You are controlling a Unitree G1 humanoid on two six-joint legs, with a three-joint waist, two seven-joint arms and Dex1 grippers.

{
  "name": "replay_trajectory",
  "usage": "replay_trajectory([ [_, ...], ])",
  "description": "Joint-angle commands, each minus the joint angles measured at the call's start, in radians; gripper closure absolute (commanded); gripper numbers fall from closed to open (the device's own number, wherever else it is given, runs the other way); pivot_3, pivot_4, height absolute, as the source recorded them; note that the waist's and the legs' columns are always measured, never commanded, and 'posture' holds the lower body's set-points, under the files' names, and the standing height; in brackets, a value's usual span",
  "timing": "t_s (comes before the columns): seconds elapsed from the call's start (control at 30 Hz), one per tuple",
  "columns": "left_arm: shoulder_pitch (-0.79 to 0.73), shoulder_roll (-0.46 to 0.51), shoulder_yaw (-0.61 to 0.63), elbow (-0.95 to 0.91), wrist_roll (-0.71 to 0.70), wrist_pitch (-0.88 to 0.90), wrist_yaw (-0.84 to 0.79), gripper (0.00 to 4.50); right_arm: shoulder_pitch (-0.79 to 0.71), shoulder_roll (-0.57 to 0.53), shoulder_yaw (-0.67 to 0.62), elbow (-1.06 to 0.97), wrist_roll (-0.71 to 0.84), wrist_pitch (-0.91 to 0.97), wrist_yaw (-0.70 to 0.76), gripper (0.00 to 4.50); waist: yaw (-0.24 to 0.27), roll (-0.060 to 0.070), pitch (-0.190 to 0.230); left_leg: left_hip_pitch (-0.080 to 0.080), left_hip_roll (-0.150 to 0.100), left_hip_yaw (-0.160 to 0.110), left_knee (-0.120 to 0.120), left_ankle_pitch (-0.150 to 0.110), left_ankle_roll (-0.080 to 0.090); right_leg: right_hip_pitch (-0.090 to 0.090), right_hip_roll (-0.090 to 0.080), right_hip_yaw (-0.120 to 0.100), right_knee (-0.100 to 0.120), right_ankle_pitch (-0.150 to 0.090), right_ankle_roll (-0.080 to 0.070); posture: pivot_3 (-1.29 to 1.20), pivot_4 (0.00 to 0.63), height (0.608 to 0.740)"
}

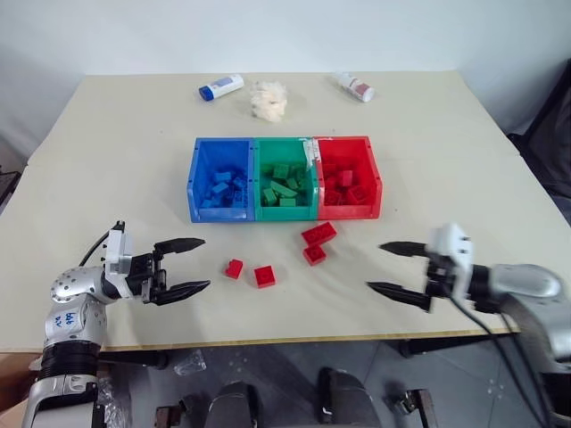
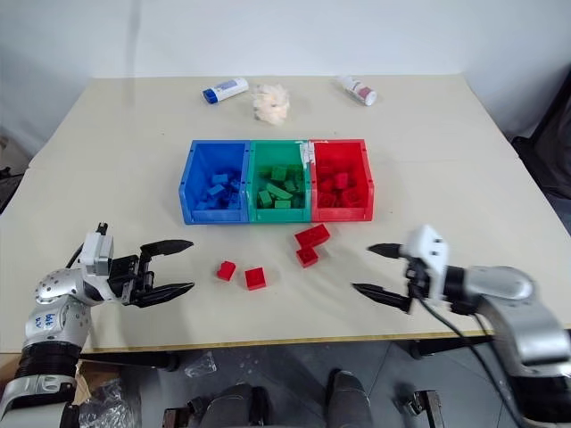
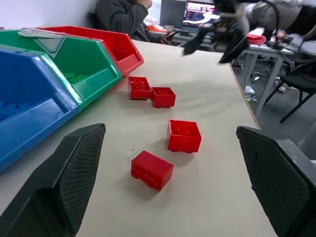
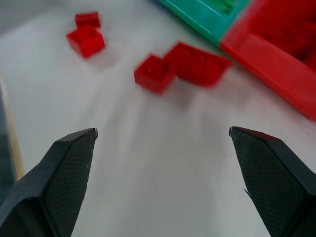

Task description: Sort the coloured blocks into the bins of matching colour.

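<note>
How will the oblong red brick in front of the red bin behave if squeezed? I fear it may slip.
The oblong red brick looks rigid, so it probably won't deform. Its flat sides should suit the right gripper. It touches a smaller red brick, so a push would likely shift both.

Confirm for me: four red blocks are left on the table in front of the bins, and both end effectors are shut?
Not quite. Four red blocks do remain, but the left end effector and right end effector are open, per both wrist views.
</note>
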Motion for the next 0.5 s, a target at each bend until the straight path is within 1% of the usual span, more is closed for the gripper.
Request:
replay_trajectory([
  [0.03,0.031,-0.002,0.007,-0.067,-0.015,0.004,-0.011,0.00,-0.057,0.074,0.085,0.049,-0.053,0.000,-0.064,0.03,0.000,0.000,0.000,0.000,0.000,0.000,0.000,0.000,0.000,0.000,0.000,0.000,0.000,0.000,0.000,0.00,0.150,0.740],
  [0.13,0.054,-0.005,0.009,-0.099,-0.022,0.010,-0.004,0.00,-0.102,0.144,0.139,0.115,-0.086,-0.023,-0.087,0.03,0.002,0.000,0.000,-0.001,0.000,0.000,0.000,0.000,0.000,-0.001,0.000,0.000,0.000,0.000,0.000,0.00,0.150,0.740],
  [0.27,0.086,0.000,0.024,-0.131,-0.031,0.018,0.004,0.00,-0.140,0.207,0.196,0.183,-0.131,-0.057,-0.102,0.03,0.000,0.000,0.000,-0.001,0.000,0.000,0.000,0.000,0.000,0.000,0.000,0.000,0.000,0.000,0.000,0.00,0.150,0.740],
  [0.4,0.109,0.002,0.035,-0.152,-0.034,0.022,0.009,0.00,-0.178,0.262,0.219,0.247,-0.161,-0.092,-0.122,0.03,-0.002,0.000,0.000,-0.001,0.000,0.000,0.000,0.000,0.000,-0.001,0.000,-0.001,0.001,0.000,0.000,0.00,0.150,0.740],
  [0.5,0.123,-0.001,0.038,-0.168,-0.036,0.024,0.016,0.00,-0.195,0.304,0.227,0.278,-0.178,-0.113,-0.147,0.67,-0.004,0.000,0.000,-0.001,0.000,0.000,0.000,0.000,0.000,-0.001,0.000,0.000,0.001,0.000,0.000,0.00,0.150,0.740],
])
